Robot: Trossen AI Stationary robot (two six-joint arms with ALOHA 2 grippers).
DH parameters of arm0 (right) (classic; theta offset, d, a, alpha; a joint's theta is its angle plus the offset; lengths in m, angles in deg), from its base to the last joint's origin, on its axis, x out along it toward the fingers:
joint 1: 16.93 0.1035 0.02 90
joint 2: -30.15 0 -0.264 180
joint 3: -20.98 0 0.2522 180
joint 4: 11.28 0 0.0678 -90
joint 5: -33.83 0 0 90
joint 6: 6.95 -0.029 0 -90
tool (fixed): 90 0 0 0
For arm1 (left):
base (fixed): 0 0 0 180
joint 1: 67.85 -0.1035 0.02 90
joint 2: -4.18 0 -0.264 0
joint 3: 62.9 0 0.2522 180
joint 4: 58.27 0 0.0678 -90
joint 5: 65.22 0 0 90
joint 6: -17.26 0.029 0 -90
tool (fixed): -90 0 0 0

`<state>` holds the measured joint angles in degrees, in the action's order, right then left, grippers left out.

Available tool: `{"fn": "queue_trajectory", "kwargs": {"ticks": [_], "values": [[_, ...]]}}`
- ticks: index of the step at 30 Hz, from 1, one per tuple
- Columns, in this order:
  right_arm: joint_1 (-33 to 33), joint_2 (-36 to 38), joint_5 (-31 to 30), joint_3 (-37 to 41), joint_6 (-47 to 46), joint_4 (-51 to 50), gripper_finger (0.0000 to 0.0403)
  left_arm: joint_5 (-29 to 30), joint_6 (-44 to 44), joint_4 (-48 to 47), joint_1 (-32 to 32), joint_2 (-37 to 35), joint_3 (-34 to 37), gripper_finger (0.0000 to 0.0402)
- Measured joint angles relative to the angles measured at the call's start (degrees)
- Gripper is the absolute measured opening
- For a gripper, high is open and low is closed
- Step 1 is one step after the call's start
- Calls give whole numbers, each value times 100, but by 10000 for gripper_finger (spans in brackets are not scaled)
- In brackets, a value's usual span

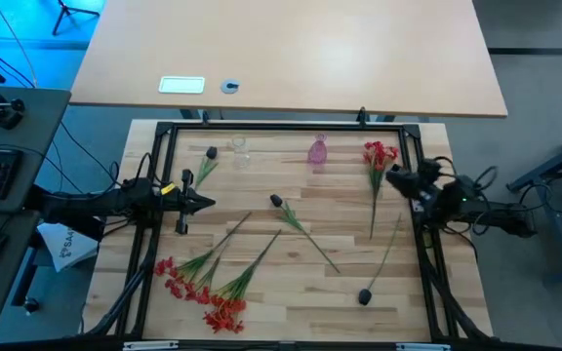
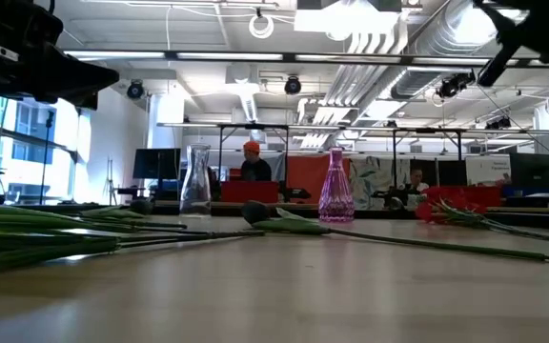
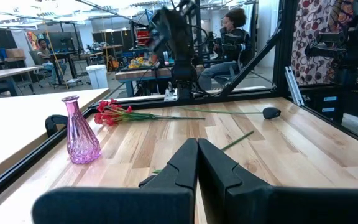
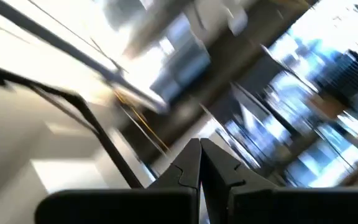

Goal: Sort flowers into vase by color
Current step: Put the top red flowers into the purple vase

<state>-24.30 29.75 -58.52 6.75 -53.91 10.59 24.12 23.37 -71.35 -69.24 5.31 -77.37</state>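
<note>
The counter (image 1: 291, 292) carries everything, and its near edge is cut off in the high view. The left tool (image 1: 203, 204) sits at the counter's left side with its fingers (image 3: 182, 165) pressed together, holding nothing. The right tool (image 1: 394, 176) is at the far right, beside a red spray; its wrist view shows the two fingers (image 4: 188, 163) closed on nothing, pointing up at a blurred ceiling.

Four red sprays show: three red sprays (image 1: 203, 292) lie bunched at the near left, their blossoms hard to separate, and one red spray (image 1: 379, 156) lies at the far right. Three dark buds show: one dark bud (image 1: 210, 153) at the far left, one (image 1: 276, 201) in the middle, and one (image 1: 365, 296) near the right.

Two vases stand at the far edge: a pink vase (image 1: 317, 150) and, to its left, a clear vase (image 1: 239, 148) that is barely visible from above. No flower is in either.
</note>
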Motion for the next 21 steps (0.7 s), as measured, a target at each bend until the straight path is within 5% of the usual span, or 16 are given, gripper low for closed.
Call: {"fn": "queue_trajectory", "kwargs": {"ticks": [4, 8, 14, 21], "values": [[0, -117, -260, -312, 72, 1150, 0, 1, 0, 0, 2, 0, -2, 0], [0, -536, -62, -1331, 962, 791, 0, 0, 0, -2, 2, 0, -1, 0], [0, -1794, -804, -3251, 2165, -1935, 0, 0, 2, 0, 1, 0, -1, 0], [-120, -3537, -2846, -4861, 1421, -5924, 0, 0, 2, 1, 2, 0, 0, 0]]}}
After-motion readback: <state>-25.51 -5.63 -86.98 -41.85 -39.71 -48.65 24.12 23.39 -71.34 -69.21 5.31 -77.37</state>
